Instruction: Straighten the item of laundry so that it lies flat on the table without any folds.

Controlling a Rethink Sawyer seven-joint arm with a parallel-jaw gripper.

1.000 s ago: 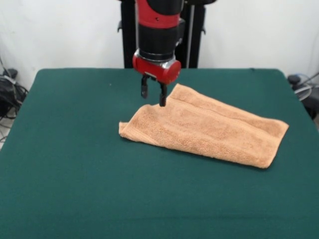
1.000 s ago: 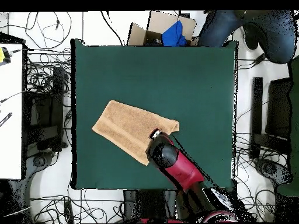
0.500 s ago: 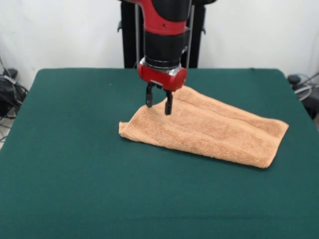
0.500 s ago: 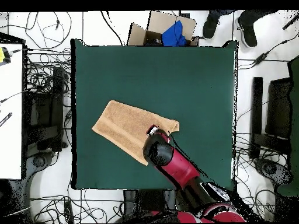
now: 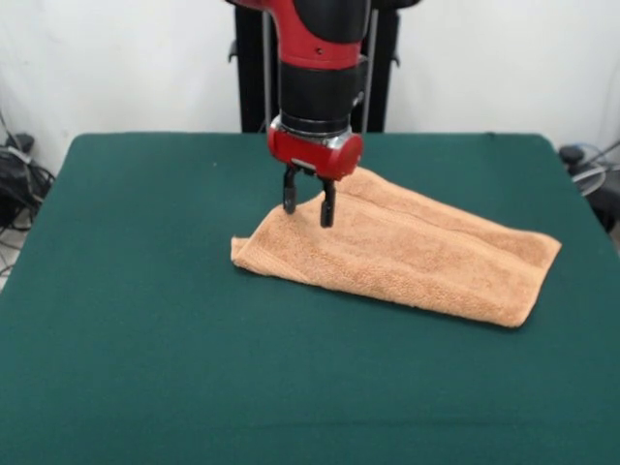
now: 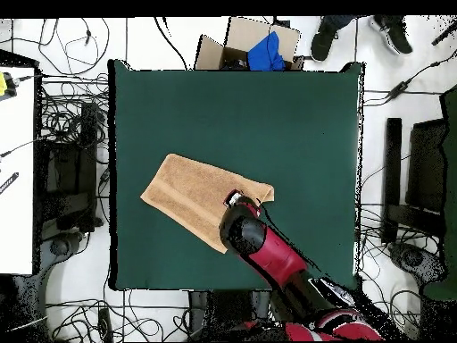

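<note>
Towel (image 5: 412, 252): folded double, lying slantwise near the middle of the table (image 5: 145, 339).
Claw (image 5: 306, 198): fingers spread apart, poised just above the towel's far corner fold, gripping nothing.

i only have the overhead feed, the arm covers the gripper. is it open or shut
Observer: Open. In the front view the gripper shows two fingers with a gap between them.
Operator: holding the towel?
Observer: No, nothing sits between the fingers. The tips are over the towel, near its far left edge.
Operator: is the towel flat yet
Observer: No. The front view shows it doubled over, with a rounded folded edge along its near side, on the table.
</note>
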